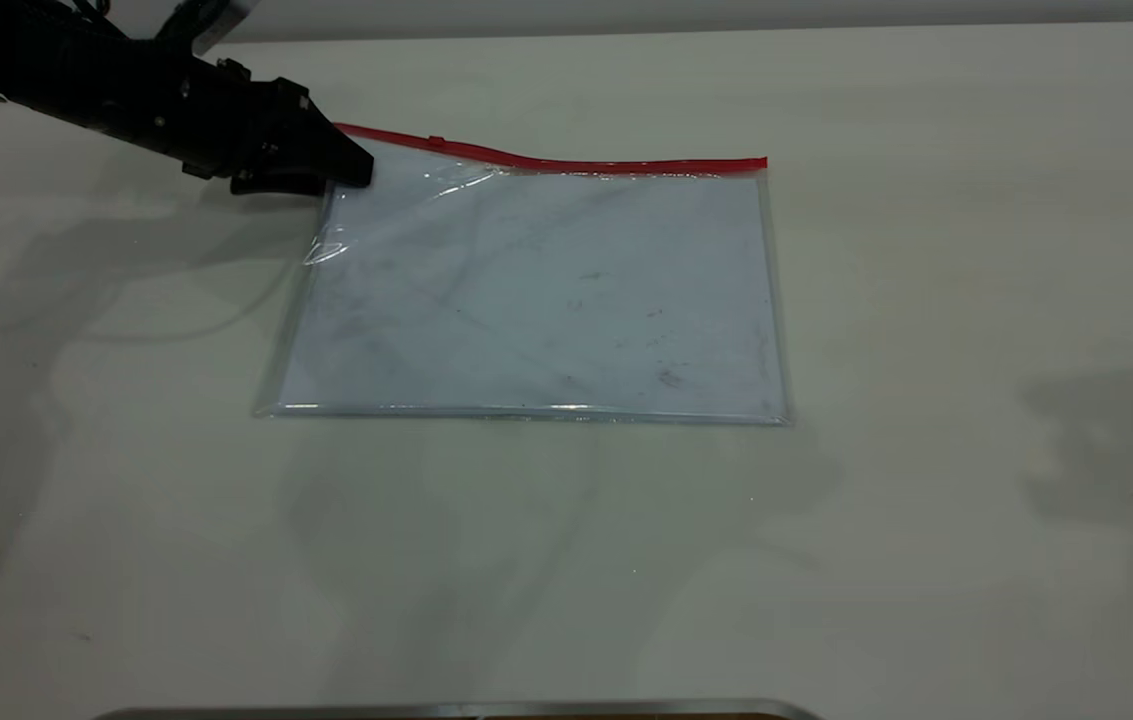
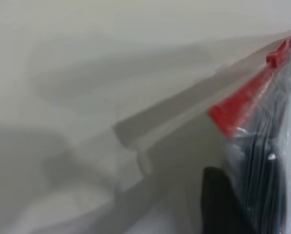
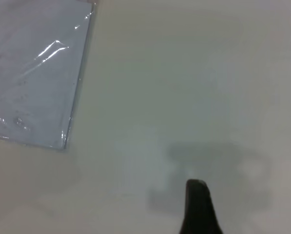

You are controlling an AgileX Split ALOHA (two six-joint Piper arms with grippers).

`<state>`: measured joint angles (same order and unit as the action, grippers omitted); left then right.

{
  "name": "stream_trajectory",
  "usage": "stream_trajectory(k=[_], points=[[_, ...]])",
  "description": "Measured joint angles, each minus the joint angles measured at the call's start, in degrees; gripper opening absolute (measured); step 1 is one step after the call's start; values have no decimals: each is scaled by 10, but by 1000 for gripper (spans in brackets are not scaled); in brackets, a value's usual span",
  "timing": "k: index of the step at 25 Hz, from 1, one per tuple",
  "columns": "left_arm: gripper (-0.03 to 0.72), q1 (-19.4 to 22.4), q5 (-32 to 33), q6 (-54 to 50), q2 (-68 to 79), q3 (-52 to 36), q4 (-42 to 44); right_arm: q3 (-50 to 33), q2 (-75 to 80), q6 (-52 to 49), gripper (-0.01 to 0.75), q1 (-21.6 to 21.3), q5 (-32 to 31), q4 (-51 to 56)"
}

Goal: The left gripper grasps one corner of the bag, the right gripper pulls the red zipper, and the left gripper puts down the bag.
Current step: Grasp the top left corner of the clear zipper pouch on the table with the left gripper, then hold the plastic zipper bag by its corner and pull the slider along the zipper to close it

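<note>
The bag [image 1: 536, 290] lies flat on the table, a clear bluish pouch with dark smudges. The red zipper [image 1: 566, 165] runs along its far long edge, with the slider tab [image 1: 436, 141] near the left end. My left gripper [image 1: 351, 170] is closing on the bag's far left corner, which is raised a little and wrinkled. In the left wrist view the plastic sits between the black fingers [image 2: 218, 200], with the red zipper [image 2: 238, 105] just beyond. My right gripper is out of the exterior view. Its wrist view shows one finger [image 3: 197, 204] above bare table, well away from the bag's corner [image 3: 33, 73].
The white table [image 1: 926, 500] stretches around the bag. A grey metal edge [image 1: 446, 710] runs along the near side of the exterior view. A wall lies behind the table's far edge.
</note>
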<state>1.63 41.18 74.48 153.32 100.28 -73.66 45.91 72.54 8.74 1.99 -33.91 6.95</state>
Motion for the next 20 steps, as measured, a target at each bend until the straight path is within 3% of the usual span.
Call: stream_trajectory(k=[8,14,20], points=[[62,0,24,34,5,3,-6,0,0,0,557,0,0,0],[53,-1,112,101,9,80,63,0,0,44,557,2,-4,14],[53,-17,237,162,9,218,194,2,10,172,557,44,31,100]])
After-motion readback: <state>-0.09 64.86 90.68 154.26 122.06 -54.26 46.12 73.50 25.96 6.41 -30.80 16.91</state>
